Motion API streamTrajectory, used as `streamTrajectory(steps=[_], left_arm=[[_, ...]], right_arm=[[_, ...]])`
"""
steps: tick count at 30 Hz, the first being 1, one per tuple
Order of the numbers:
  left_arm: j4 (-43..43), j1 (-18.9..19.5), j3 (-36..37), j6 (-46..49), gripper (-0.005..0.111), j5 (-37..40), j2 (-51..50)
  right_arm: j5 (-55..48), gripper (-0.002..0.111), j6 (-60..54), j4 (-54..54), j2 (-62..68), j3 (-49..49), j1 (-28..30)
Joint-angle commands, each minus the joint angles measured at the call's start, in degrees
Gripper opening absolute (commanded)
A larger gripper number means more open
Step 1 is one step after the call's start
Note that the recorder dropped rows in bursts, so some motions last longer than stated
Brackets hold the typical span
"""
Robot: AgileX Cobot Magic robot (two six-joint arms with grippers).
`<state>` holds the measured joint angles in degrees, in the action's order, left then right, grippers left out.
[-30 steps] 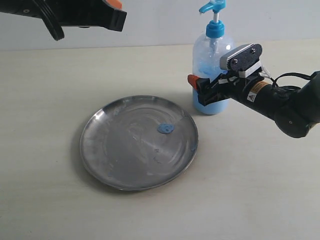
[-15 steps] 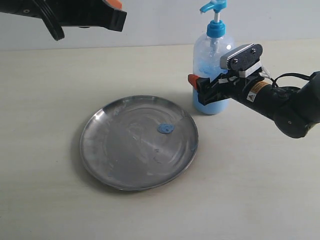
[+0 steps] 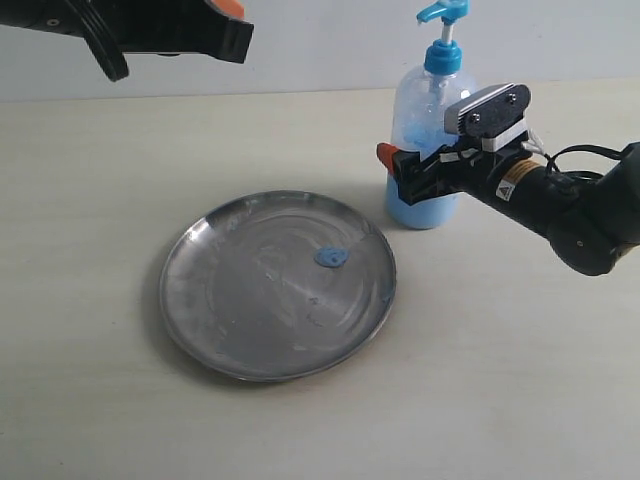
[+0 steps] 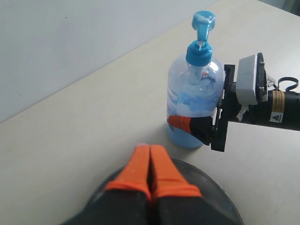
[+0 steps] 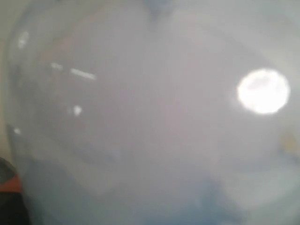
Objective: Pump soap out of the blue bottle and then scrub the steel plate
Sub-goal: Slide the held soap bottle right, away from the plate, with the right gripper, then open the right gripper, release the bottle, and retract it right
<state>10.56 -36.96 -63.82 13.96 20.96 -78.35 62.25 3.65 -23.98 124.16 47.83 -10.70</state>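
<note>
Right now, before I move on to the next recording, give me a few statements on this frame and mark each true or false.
1. A blob of soap lies on the steel plate. True.
2. The blue bottle stands on the steel plate. False: it stands on the table, beyond the plate's rim.
3. The left gripper has its orange fingers pressed together, with nothing between them. True.
4. The right gripper is pressing down on the pump head. False: its jaws stand on either side of the bottle's body, and nothing touches the pump head.
</note>
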Motion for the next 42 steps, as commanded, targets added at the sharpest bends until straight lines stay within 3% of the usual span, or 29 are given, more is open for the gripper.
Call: streamTrajectory(steps=[1,10,23,35,42], left_arm=[[0.67,-0.18,0.34,-0.50,0.000,-0.58,0.29],[0.67,-0.18,0.34,-0.50,0.000,-0.43,0.29],[0.67,-0.18,0.34,-0.50,0.000,-0.93,0.29],[0.67,-0.18,0.34,-0.50,0.000,-0.27,0.29],[0.67,-0.18,0.34,-0.50,0.000,0.28,0.29]], right_arm=[[1.44,0.094,0.60,0.00,-0.32,0.55,0.02],[-5.76,0.105,4.55,-1.46,-2.99,0.55,0.02],[-18.37,0.105,12.48,-4.62,-11.80,0.55,0.02],[-30.87,0.105,27.91,-16.11,-20.74,0.55,0.02],[-47.12,0.105,43.07,-31.60,-29.10,0.55,0.02]])
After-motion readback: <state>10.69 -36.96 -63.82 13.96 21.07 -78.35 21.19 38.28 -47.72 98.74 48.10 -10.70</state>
